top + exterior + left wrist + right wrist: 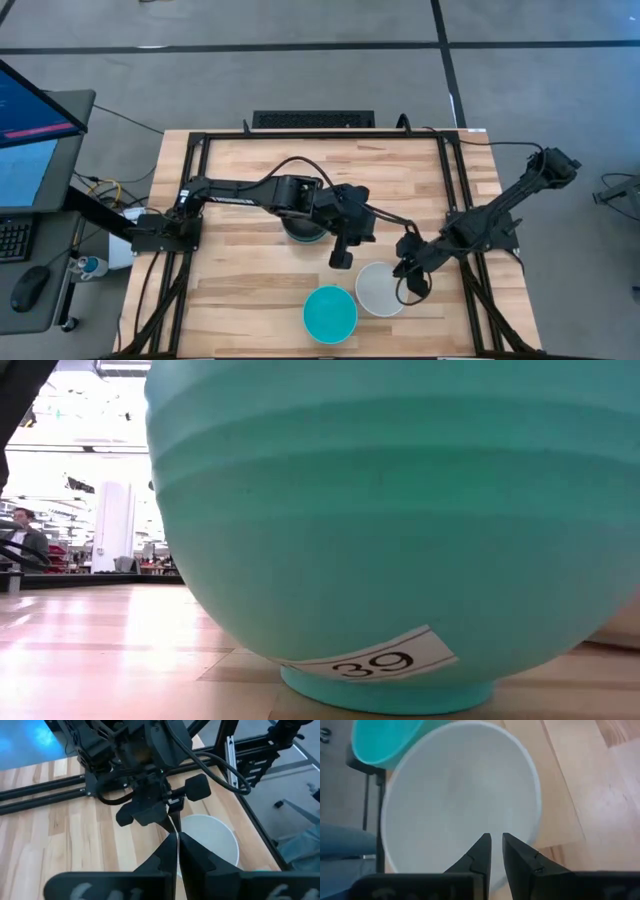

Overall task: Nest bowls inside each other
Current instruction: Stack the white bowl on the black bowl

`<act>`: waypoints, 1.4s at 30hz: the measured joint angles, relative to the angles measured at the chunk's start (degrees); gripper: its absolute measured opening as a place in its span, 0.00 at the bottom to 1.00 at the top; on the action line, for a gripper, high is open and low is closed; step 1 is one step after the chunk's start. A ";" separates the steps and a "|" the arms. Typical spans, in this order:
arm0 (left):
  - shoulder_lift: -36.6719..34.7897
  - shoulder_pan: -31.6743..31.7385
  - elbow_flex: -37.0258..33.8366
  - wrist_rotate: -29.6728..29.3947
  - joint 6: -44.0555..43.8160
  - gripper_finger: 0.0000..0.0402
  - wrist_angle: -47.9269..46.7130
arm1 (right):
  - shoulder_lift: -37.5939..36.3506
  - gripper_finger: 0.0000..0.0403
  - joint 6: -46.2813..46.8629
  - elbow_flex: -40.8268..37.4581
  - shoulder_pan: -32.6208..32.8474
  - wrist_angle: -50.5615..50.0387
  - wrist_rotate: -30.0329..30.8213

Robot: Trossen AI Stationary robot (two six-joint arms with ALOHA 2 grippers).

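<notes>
White bowl (379, 289) bare inside, right gripper (496, 851) nearly closed over its rim, teal bowl (330, 313) alongside, sticker (385, 659) reads 39, left gripper (177, 851) pinched together, holding nothing.

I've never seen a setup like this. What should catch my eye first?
Two dark arms meet over a wooden table. The right hand hovers at the edge of a white bowl, fingers nearly shut, gripping nothing. Beside it, at the table's front edge, sits a teal bowl, huge in the low view, with a "39" label. The left hand, shut and empty, hangs near a partly hidden stack of bowls.
</notes>
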 joint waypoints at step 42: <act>0.02 1.51 0.00 -0.22 2.09 0.02 -0.69 | 9.04 0.17 -2.84 9.23 -2.82 -13.85 1.35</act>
